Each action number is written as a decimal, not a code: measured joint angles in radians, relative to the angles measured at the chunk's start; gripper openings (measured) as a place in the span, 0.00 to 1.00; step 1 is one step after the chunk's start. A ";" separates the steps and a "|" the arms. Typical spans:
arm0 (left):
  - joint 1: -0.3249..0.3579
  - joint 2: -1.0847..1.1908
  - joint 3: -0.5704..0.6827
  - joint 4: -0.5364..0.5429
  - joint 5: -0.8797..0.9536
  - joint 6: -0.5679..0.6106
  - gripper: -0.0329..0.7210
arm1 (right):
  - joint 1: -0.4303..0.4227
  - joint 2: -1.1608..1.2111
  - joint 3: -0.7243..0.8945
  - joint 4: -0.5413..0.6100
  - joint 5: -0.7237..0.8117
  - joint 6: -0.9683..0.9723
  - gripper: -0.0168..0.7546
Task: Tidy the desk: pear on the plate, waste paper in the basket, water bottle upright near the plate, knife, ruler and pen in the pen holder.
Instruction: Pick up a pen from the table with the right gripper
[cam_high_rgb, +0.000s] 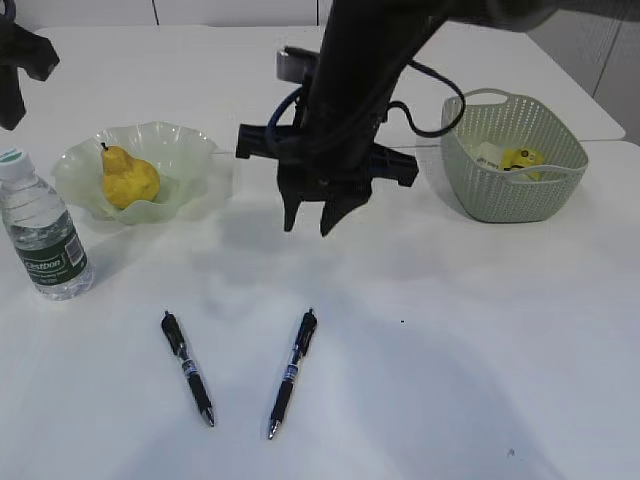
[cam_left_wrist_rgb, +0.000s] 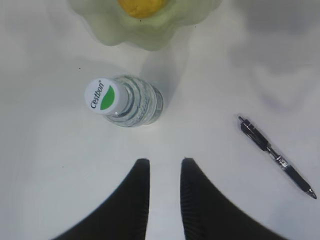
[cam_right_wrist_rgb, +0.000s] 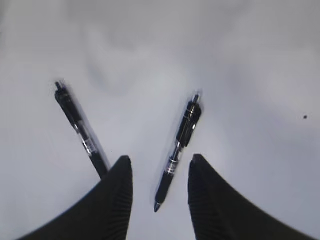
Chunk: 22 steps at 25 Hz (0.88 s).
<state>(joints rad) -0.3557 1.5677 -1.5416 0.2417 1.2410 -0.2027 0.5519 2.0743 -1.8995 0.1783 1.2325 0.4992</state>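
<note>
A yellow pear (cam_high_rgb: 129, 178) lies on a pale green translucent plate (cam_high_rgb: 190, 150). The clear water bottle (cam_high_rgb: 44, 235) has a white cap and green label. Both pens (cam_high_rgb: 293, 371) are black; the basket (cam_high_rgb: 560, 150) is grey-green lattice.

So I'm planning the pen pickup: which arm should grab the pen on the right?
Right: its gripper hangs open above the black click pen, fingers straddling its tip.
</note>
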 joint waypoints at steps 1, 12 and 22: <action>0.000 0.000 0.000 0.000 0.000 0.000 0.23 | 0.000 0.000 0.019 0.005 0.000 0.008 0.43; 0.000 0.000 0.000 0.000 0.000 0.000 0.23 | 0.112 0.055 0.090 -0.052 -0.002 0.136 0.43; 0.000 0.000 0.000 0.000 0.000 0.002 0.23 | 0.119 0.138 0.090 -0.096 -0.007 0.216 0.43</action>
<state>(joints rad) -0.3557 1.5677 -1.5416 0.2417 1.2410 -0.2010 0.6705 2.2127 -1.8096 0.0824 1.2256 0.7155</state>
